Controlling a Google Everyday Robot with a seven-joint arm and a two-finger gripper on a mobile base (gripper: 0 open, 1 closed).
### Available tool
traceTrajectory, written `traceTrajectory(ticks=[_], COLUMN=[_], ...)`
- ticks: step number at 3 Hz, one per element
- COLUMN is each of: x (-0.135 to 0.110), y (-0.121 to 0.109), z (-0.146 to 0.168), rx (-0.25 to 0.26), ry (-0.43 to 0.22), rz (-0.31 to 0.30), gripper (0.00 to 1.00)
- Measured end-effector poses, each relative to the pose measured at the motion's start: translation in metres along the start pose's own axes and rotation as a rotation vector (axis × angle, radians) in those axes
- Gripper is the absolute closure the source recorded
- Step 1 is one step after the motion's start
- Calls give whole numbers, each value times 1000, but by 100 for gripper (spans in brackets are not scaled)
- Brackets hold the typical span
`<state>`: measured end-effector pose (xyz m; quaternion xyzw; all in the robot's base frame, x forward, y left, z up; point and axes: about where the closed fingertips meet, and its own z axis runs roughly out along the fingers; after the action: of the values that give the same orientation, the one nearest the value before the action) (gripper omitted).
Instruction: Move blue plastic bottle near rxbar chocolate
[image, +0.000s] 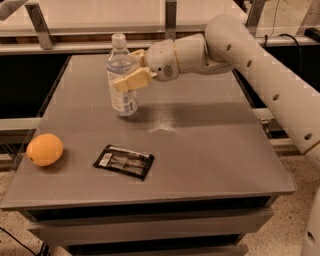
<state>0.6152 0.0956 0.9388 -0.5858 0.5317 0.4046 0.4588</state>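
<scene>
The blue plastic bottle (121, 92) is a tall clear bottle with a white cap and a white label. It stands upright at the back left of the grey table (210, 150). My gripper (129, 76) reaches in from the right and is shut on the bottle's upper body, with one tan finger (134, 80) across its front. Whether the bottle's base touches the table I cannot tell. The rxbar chocolate (124, 161) is a flat black wrapper lying near the table's front left, well in front of the bottle.
A round orange fruit (45, 149) lies at the table's left edge, left of the bar. My white arm (260, 65) spans the back right. Metal rails and a shelf (170, 20) stand behind the table.
</scene>
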Motion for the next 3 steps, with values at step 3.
traceTrajectory(ticks=[3], x=[-27], y=[77], z=[24], rx=[-237], ry=[-93], rz=[-66], gripper=[100])
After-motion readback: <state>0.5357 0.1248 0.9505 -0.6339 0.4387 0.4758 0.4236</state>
